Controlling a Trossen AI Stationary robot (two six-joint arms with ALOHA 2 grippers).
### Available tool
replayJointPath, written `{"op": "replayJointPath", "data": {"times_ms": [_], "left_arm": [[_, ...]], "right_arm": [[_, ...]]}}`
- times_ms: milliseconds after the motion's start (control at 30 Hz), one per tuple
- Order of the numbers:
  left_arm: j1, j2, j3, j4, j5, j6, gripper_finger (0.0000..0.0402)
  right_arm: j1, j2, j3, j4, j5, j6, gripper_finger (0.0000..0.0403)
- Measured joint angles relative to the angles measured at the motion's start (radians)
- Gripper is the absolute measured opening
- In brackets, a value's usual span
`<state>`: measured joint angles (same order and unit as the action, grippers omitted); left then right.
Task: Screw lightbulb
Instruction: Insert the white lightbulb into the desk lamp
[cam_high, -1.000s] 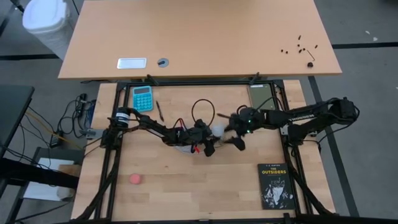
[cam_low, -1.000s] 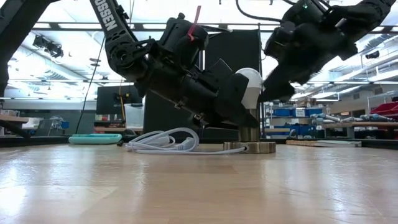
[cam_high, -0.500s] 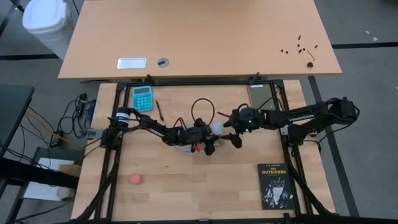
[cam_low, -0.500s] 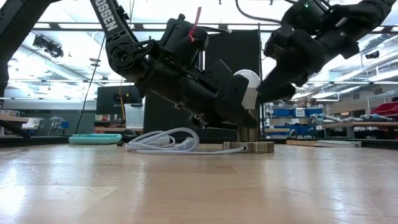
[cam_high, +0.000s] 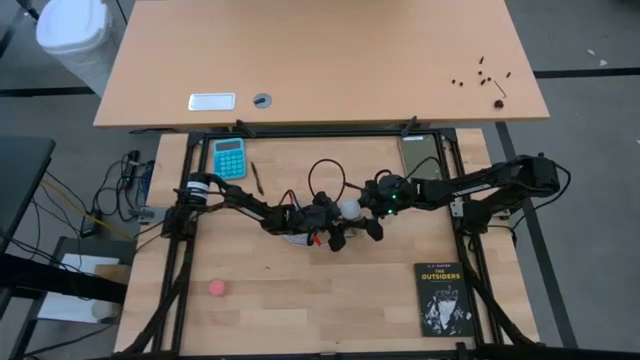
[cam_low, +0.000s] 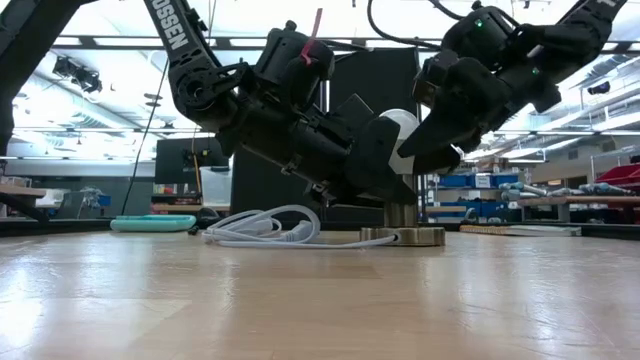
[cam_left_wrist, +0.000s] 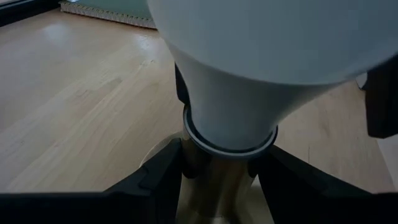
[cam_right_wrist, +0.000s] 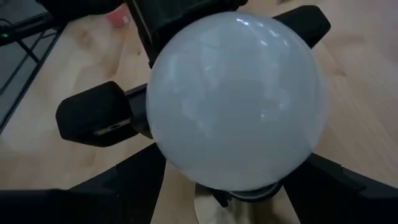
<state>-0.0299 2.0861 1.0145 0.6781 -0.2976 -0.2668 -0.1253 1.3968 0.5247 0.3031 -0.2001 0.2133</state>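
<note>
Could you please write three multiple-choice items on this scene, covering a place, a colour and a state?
1. Where is the book?
A. near the table's front right corner
B. beside the calculator
C. under the bulb

2. What colour is the ball?
A. blue
B. pink-red
C. green

3. What is the left hand doing?
A. hanging open above the ball
B. lying on the book
C. shut on the socket under the bulb

Answers:
1. A: the high view shows the book lying alone front right.
2. B: the ball is pink-red on the wood.
3. C: the left wrist view shows the fingers pressing the metal socket below the bulb, while the right hand straddles the bulb.
</note>
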Motion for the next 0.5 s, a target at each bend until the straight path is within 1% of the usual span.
{"op": "replayJointPath", "data": {"times_ms": [100, 233, 333, 367, 467, 500], "left_arm": [[0.000, 0.000, 0.000, -0.002, 0.000, 0.000, 0.0193], [0.000, 0.000, 0.001, -0.006, 0.000, 0.001, 0.0193], [0.001, -0.001, 0.002, -0.014, 0.002, 0.001, 0.0193], [0.001, -0.001, 0.002, -0.015, 0.002, 0.001, 0.0193], [0.005, -0.001, 0.002, -0.019, -0.021, -0.002, 0.0193], [0.006, -0.001, 0.002, -0.022, -0.030, -0.003, 0.0193]], "right_arm": [[-0.005, -0.013, 0.000, -0.020, -0.004, -0.001, 0.0307], [-0.010, -0.040, -0.002, -0.051, -0.044, -0.019, 0.0307], [-0.005, -0.082, -0.002, -0.135, -0.081, -0.018, 0.0307], [-0.003, -0.101, -0.002, -0.172, -0.118, -0.014, 0.0307], [0.012, -0.169, -0.002, -0.229, -0.294, 0.003, 0.0307], [0.021, -0.188, -0.002, -0.230, -0.314, 0.008, 0.0307]]}}
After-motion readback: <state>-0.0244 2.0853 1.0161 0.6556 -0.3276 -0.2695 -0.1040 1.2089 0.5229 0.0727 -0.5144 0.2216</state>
